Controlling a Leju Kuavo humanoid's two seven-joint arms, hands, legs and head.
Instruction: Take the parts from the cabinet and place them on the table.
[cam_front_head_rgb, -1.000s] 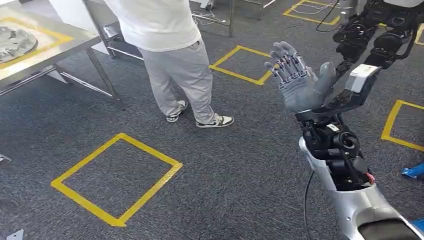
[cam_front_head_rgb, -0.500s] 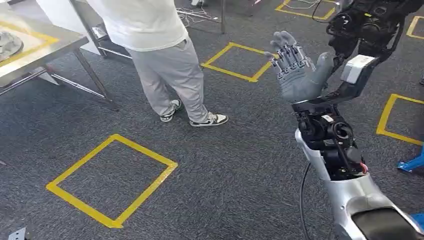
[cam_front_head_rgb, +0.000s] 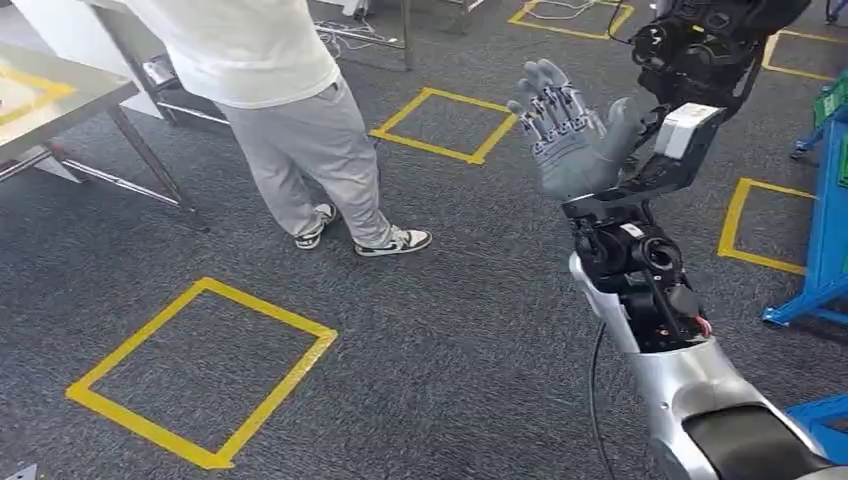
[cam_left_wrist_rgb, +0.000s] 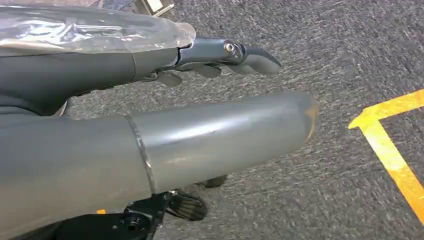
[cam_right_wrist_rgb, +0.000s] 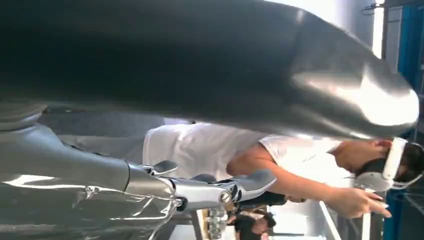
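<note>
Nearest us, our right arm (cam_front_head_rgb: 700, 390) rises from the lower right: a smooth silver shell, then exposed black joints and cabling. Above it the right hand (cam_front_head_rgb: 572, 140) stands upright, palm forward, fingers close together, thumb apart, and holding nothing; its grey ribbed cover carries darker segmented fingers. Our left hand (cam_left_wrist_rgb: 210, 55) hangs over the carpet (cam_front_head_rgb: 450, 330), fingers extended and loosely apart, holding nothing. The carpet is dark, coarse pile marked with yellow tape squares (cam_front_head_rgb: 200, 370). Beyond, a person (cam_front_head_rgb: 290, 130) in a white shirt and grey trousers stands beside the metal-legged table (cam_front_head_rgb: 60, 110). We cannot see the parts.
</note>
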